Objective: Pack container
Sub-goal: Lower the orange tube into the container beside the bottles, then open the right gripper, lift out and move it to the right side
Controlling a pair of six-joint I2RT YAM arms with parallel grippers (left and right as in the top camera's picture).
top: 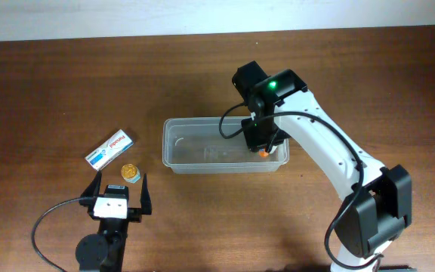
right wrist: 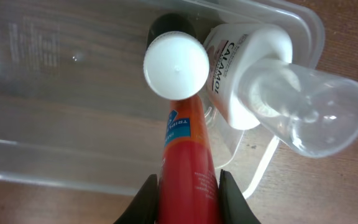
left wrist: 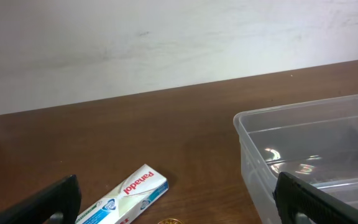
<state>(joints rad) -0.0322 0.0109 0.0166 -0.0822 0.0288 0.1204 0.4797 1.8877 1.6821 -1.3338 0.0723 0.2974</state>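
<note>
The clear container (top: 174, 147) stands in the middle of the table. My right gripper (top: 261, 143) hangs over its right end, shut on a red tube (right wrist: 188, 168). The tube points down into the container (right wrist: 55, 93). Beside it in the right end lies a white lotion bottle (right wrist: 235, 68) with a clear cap. My left gripper (top: 121, 189) rests near the front left, open and holding nothing. In the left wrist view the black fingers (left wrist: 48, 202) frame a Panadol box (left wrist: 253, 155).
A white-and-blue Panadol box (top: 109, 149) lies left of the container, also seen from the left wrist (left wrist: 126, 196). A small gold round item (top: 129, 172) sits on a blue patch just ahead of the left gripper. The white wall runs along the table's far edge.
</note>
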